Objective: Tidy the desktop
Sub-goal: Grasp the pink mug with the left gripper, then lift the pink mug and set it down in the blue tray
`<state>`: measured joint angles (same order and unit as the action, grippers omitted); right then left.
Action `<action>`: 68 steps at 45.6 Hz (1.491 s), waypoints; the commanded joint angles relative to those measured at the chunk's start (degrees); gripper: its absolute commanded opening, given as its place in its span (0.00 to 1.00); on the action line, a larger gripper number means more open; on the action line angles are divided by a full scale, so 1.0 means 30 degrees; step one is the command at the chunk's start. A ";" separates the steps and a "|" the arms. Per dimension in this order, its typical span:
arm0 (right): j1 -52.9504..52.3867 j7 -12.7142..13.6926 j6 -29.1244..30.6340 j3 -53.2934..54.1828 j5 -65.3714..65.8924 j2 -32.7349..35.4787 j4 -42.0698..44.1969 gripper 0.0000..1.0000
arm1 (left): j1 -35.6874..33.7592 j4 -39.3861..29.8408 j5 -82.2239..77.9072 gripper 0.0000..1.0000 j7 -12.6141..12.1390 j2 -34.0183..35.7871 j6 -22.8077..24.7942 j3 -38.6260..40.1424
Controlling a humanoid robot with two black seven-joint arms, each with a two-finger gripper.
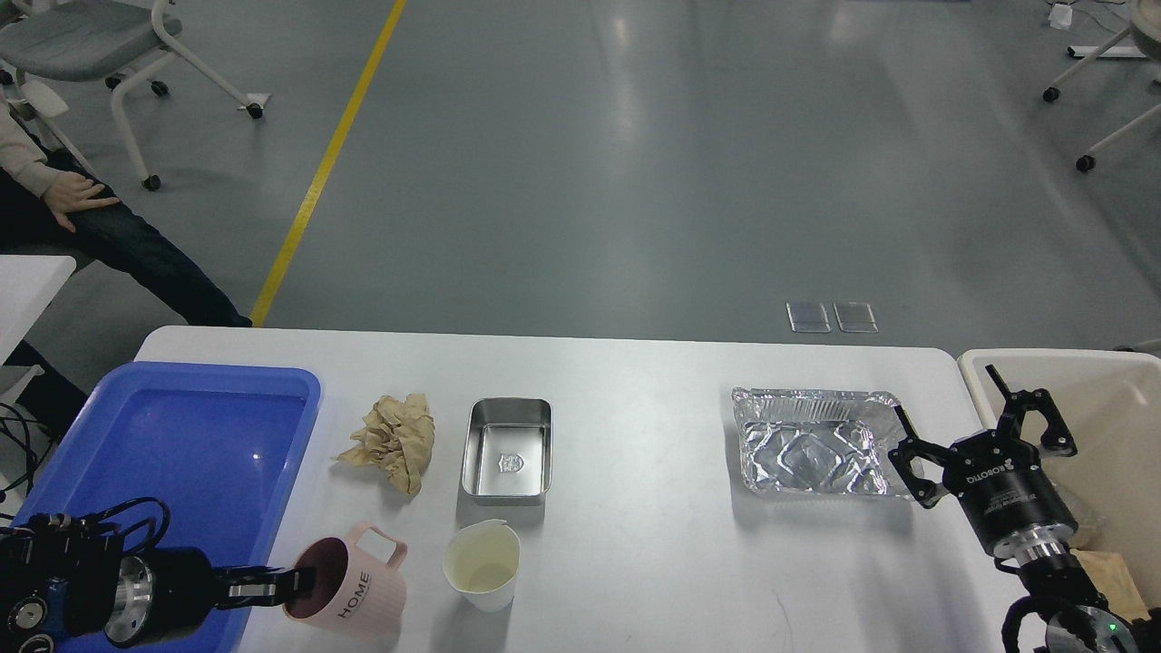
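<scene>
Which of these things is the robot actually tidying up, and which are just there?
Job: desktop, pink mug in left gripper, crumpled paper, steel box, paper cup, foil tray, blue tray, beige bin.
Just there: chair, seated person.

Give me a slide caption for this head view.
Left gripper grips pink mug rim on the desktop; right gripper open beside foil tray.

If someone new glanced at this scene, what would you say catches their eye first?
Probably the bright blue tray at the left end of the white desktop, then the shiny foil pan near the right end. Next, the left end effector reaching into the rim of a tilted pink mug at the front edge.
</scene>
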<state>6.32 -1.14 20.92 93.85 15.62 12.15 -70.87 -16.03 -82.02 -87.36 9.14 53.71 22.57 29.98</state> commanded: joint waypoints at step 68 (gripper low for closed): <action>-0.0406 0.0000 -0.0176 -0.0111 0.0009 -0.0154 -0.0050 1.00 | -0.0868 -0.1166 0.2577 0.01 0.3194 0.9723 -0.0434 -0.0703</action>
<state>5.12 -1.15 20.42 93.65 15.65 12.13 -70.95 -18.74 -87.70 -79.21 19.38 85.37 22.78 31.41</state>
